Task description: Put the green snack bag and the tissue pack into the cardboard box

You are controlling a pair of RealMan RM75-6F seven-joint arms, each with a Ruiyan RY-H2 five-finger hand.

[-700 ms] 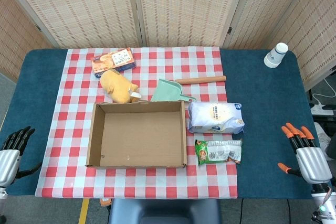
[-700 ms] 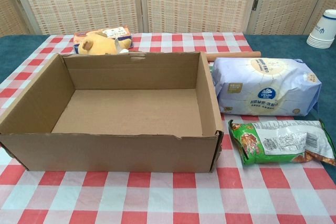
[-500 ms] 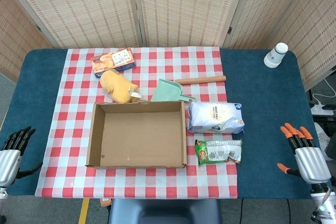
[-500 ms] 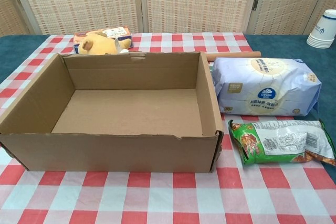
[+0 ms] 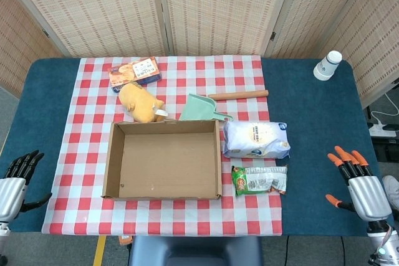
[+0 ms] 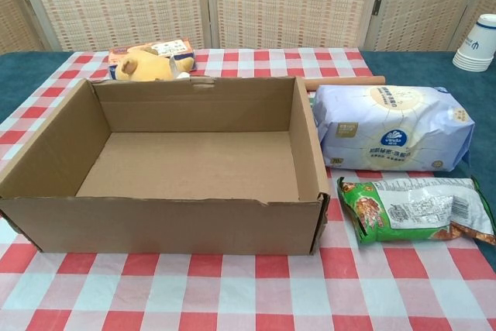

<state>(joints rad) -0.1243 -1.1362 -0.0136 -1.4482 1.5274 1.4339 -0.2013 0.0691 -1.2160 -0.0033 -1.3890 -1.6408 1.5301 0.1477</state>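
Head view: mounted high, looking steeply down on the whole table, far enough to take in the folding screens behind. Chest view: low and close, facing forward across the tabletop. Both share the cardboard box (image 5: pixel 163 160) (image 6: pixel 155 215), tissue pack (image 5: pixel 256 139) (image 6: pixel 391 128) and green snack bag (image 5: pixel 260 180) (image 6: pixel 415 211).

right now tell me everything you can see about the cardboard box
The cardboard box is a shallow, open-topped rectangular tray of plain brown corrugated card, sitting flat on the checked tablecloth. Nothing lies inside it. Its front rim is ragged, with a tear near the front right corner. The tissue pack and green snack bag lie just right of it; a yellow plush toy sits behind it.
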